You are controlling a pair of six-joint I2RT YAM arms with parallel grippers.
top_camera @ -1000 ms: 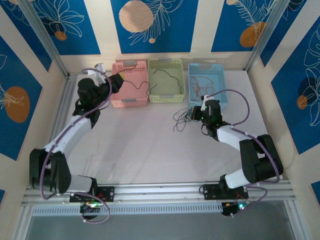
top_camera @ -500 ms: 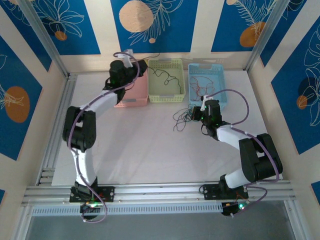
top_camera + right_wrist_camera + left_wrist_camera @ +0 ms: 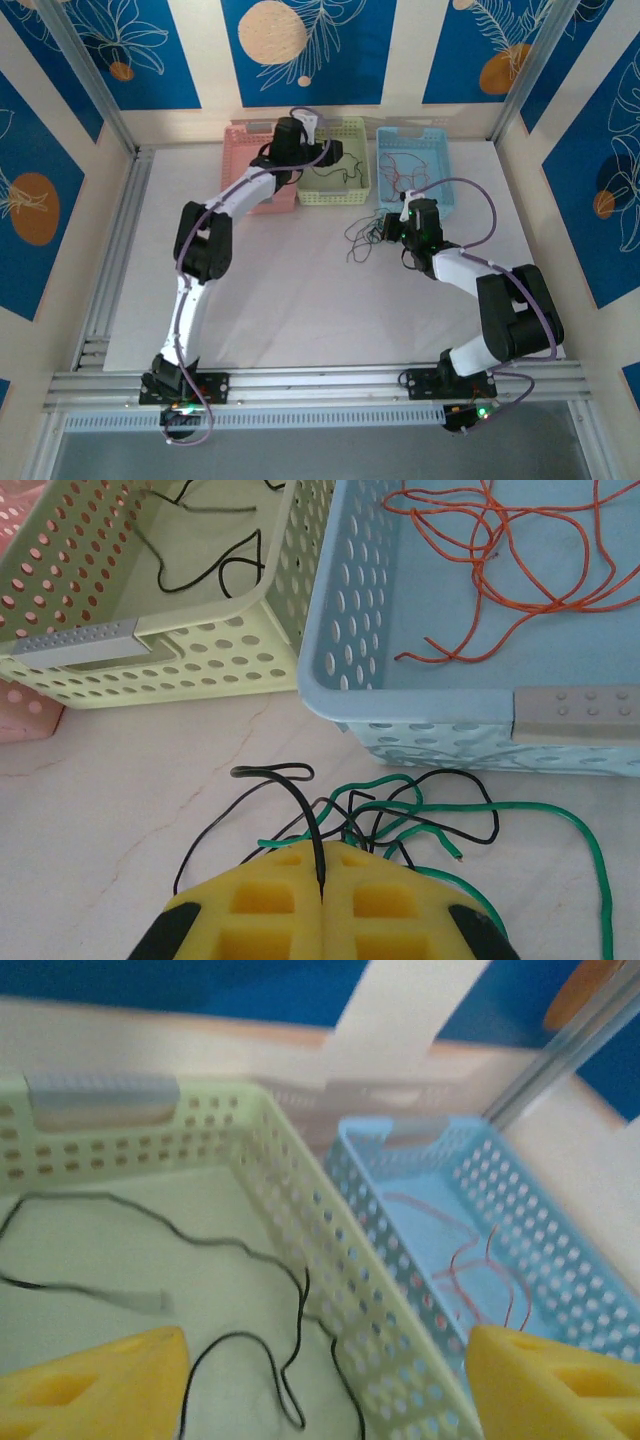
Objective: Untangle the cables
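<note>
Fingers on left (image 3: 100,1390) spread empty over green basket (image 3: 290,1155), right fingers (image 3: 270,905) pinching black cable (image 3: 316,845).

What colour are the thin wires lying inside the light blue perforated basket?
The thin wires are orange; the right wrist view shows them best.

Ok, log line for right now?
left gripper: open, over green basket | right gripper: shut on black cable in tangle | tangle: on table by blue basket | orange cables: in blue basket
</note>
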